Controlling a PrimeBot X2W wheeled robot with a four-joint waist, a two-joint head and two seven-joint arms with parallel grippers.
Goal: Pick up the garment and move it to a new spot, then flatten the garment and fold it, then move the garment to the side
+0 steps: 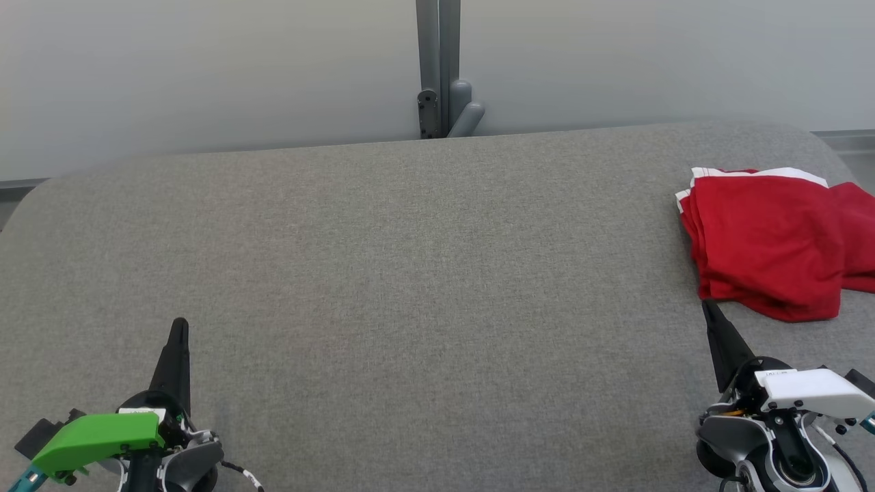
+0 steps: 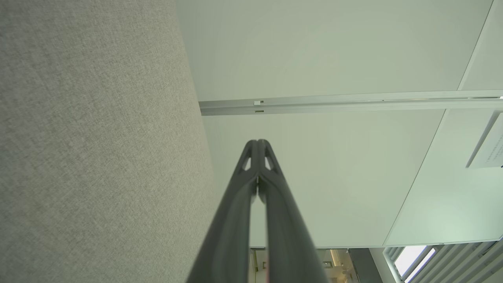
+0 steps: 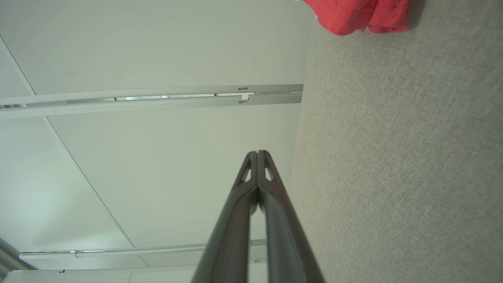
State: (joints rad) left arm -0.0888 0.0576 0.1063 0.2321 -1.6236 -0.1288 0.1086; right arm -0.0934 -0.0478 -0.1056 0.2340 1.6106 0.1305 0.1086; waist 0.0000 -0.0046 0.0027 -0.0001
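Left tool (image 1: 179,326) and right tool (image 1: 708,309), each with fingers pressed together on nothing, hang over the near corners of the wide grey tabletop (image 1: 410,273), whose right edge carries the folded red garment (image 1: 765,246), just past the right tool's tip.

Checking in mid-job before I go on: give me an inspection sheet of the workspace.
Surface: grey fabric-covered table.
Job's things: red garment with white trim, folded in layers at the far right.
Clutter: nothing seen.
Grippers: left gripper shut, empty; right gripper shut, empty, tip near the garment's edge.
Cables: thin black cable by the left gripper's wrist.
Surroundings: pale wall, grey post behind the table.
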